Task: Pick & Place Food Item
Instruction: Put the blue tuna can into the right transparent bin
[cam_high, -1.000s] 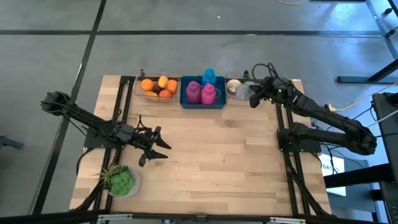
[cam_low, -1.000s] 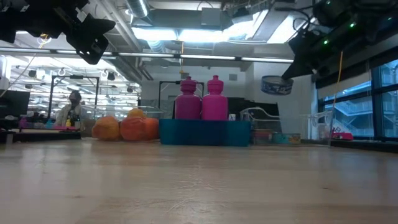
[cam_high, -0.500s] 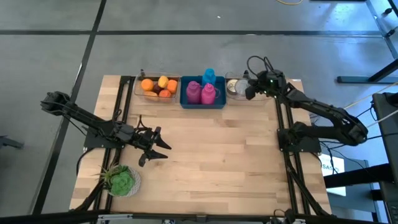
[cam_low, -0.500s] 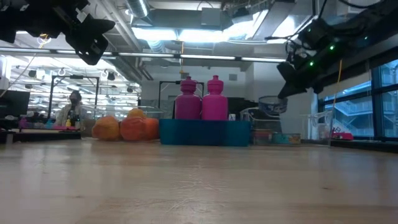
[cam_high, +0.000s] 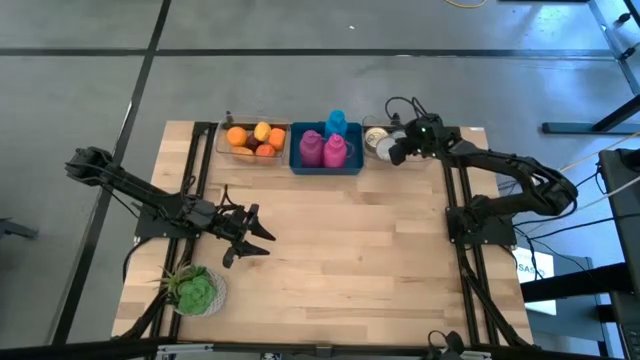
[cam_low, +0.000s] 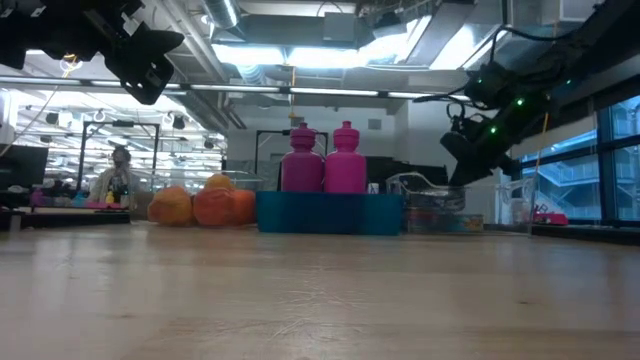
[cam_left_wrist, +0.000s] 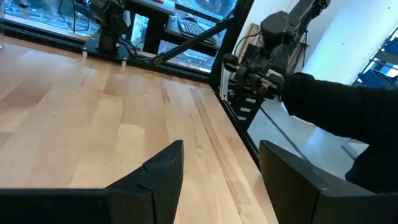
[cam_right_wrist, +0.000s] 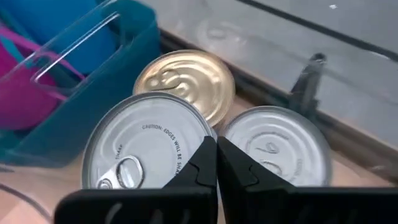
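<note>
Two cans stand close together in a clear tub (cam_high: 371, 124) at the table's far right: a gold-topped one (cam_right_wrist: 185, 83) and a plain silver one (cam_right_wrist: 278, 148). My right gripper (cam_right_wrist: 216, 144) is shut and slants down, holding a big silver can with a pull tab by its rim. It shows well above the table in the low view (cam_low: 460, 165). My left gripper (cam_high: 254, 233) is open and level over the table's left half, with nothing between its fingers (cam_left_wrist: 221, 149).
A blue bin (cam_high: 325, 163) with two pink bottles (cam_low: 324, 158) and a blue one stands left of the cans. Farther left, a clear tub holds oranges (cam_high: 253, 138). A green potted plant stands at the near left. The table's middle is bare wood.
My right gripper has sunk and gone toward the table's far left, coming over the cans. It has tipped further downward and stayed shut.
</note>
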